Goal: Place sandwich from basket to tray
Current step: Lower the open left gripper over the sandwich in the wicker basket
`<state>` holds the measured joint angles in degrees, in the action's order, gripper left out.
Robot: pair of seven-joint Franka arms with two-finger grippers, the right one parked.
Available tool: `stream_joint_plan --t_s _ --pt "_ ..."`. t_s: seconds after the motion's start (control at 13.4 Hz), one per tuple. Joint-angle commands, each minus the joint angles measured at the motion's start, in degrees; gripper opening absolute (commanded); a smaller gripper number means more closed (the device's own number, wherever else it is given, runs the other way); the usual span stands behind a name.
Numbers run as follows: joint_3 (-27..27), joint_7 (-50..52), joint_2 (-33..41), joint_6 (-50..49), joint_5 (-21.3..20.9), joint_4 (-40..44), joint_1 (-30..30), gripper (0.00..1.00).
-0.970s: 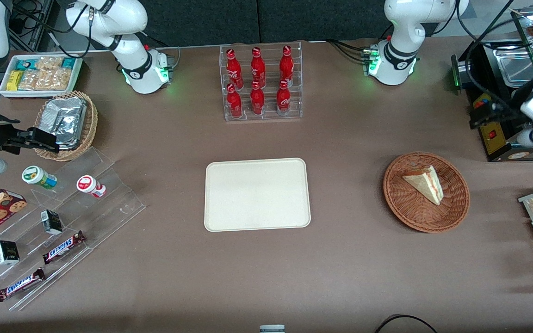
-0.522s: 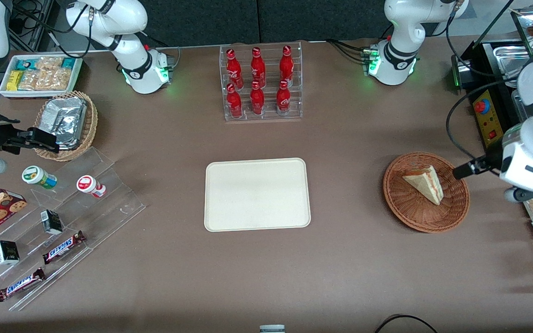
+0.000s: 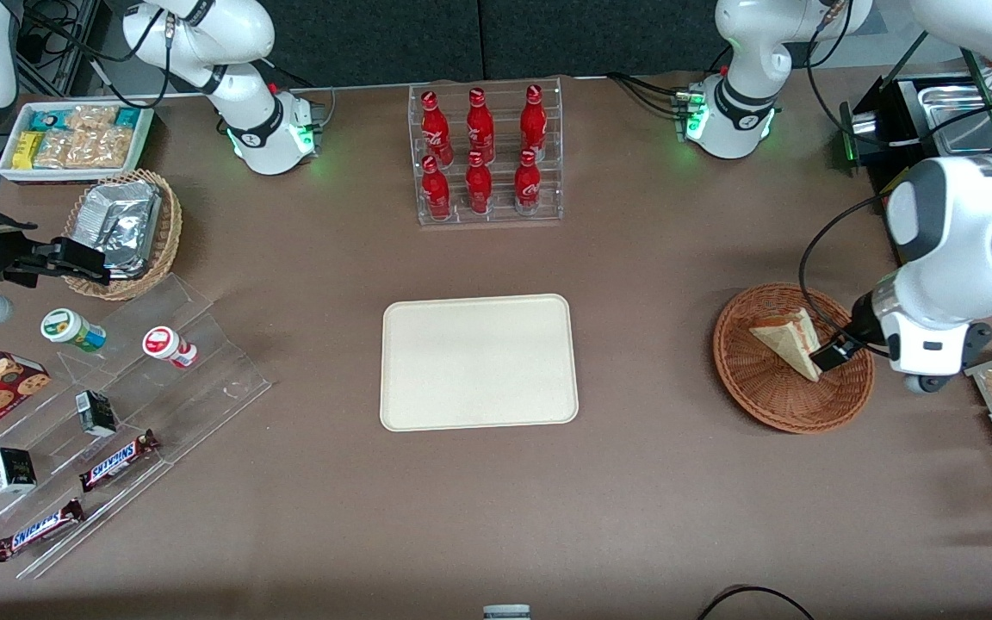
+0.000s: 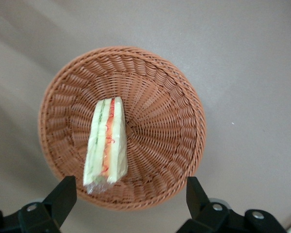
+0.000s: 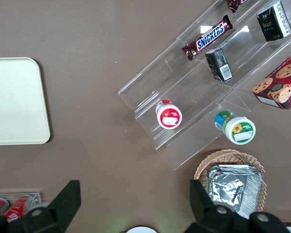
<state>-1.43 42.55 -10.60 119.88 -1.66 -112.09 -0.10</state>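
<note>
- A brown cloth-like table surface [image 3: 651, 482] is carrying everything; a dark panel is running along its edge farthest from the front camera.
- The cream tray [image 3: 479, 362] is sitting flat mid-table, nearer the front camera than the clear rack of red cola bottles [image 3: 486, 155].
- The sandwich [image 3: 790, 343] is lying in the reddish-brown wicker basket [image 3: 763, 396], well apart from the tray, toward the working arm's end of the table.
- The left gripper [image 4: 128, 196] is hanging above the basket, its fingers [image 4: 63, 196] spread wide apart — nothing between them.
- In the front view the arm's white body is covering most of the gripper, so its height above the basket is hard to judge.
- The wedge's long axis is running from its broad end, farther from the front camera, down to a tip nearer it; the red-orange filling stripe is facing up in the wrist view.
</note>
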Motion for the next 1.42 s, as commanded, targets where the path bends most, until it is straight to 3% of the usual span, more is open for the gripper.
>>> stream_joint_plan --t_s 0.0,0.75,1.34 --pt "-0.06 4.37 2.61 9.37 0.61 -8.56 0.27 1.00" --pt "0.81 5.62 6.47 25.82 0.34 -25.71 2.64 1.00" --pt "0.64 6.93 3.23 33.66 0.43 -28.27 1.94 0.99"
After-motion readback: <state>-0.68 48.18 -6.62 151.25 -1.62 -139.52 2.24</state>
